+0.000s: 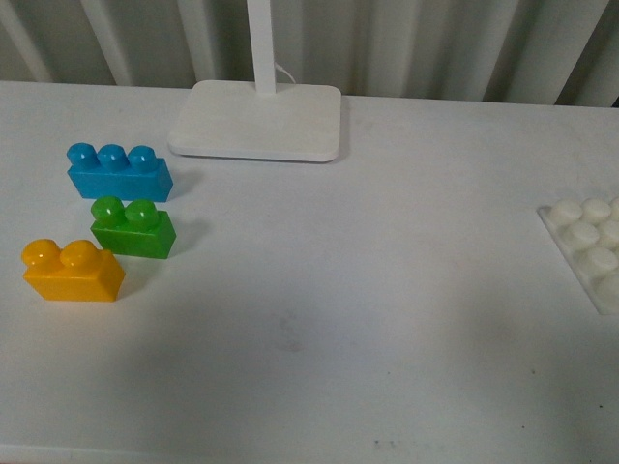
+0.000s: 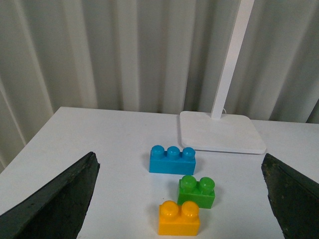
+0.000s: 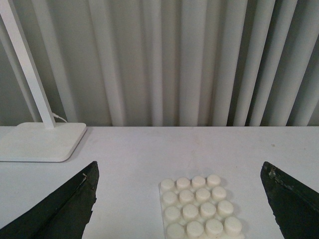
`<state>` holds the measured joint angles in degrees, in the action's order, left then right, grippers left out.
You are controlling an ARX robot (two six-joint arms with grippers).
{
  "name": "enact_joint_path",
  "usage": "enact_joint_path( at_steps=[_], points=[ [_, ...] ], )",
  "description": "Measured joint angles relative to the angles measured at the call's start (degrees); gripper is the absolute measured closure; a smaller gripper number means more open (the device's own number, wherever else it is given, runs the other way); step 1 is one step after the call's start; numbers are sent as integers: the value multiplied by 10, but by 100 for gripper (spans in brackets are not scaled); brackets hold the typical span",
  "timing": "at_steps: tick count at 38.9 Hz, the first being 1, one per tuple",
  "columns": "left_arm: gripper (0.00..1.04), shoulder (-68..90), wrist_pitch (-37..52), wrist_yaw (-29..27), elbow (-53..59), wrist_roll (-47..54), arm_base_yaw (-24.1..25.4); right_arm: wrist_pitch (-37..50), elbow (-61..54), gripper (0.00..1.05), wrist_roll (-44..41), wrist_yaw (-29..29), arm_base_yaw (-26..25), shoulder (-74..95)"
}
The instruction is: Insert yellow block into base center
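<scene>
The yellow block (image 1: 73,270) (image 2: 179,218) rests on the white table at the front left, two studs up. In the left wrist view it lies between my left gripper's wide-open fingers (image 2: 55,204), nearest of three bricks; the left gripper (image 2: 182,206) holds nothing. The base (image 1: 592,248) (image 3: 199,211), a white studded plate, lies at the table's right edge, cut off in the front view. My right gripper (image 3: 182,206) points level toward it, open, dark fingers (image 3: 60,209) far apart on either side. Neither arm shows in the front view.
A green two-stud brick (image 1: 134,228) (image 2: 197,190) sits just behind the yellow one, and a blue three-stud brick (image 1: 118,172) (image 2: 172,159) behind that. A white lamp stand (image 1: 258,120) (image 2: 222,132) (image 3: 40,141) with a pole stands at the back centre. Pleated curtain behind.
</scene>
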<state>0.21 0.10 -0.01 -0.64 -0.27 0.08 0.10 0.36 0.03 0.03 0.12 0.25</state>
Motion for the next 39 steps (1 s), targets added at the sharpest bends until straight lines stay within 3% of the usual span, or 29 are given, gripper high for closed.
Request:
enact_joint_path(
  at_steps=[28,30,32,36,39],
  points=[
    [6,0,0,0,0,0,0,-4,1,9,3,-6,-2,3],
    [6,0,0,0,0,0,0,-115,51,9,27,-105,-43,78],
    [6,0,0,1,0,0,0,-131,78,9,28,-161,-83,164],
    [6,0,0,0,0,0,0,1,119,9,7,-238,-182,390],
    [6,0,0,0,0,0,0,105,167,9,-22,-266,-220,548]
  ],
)
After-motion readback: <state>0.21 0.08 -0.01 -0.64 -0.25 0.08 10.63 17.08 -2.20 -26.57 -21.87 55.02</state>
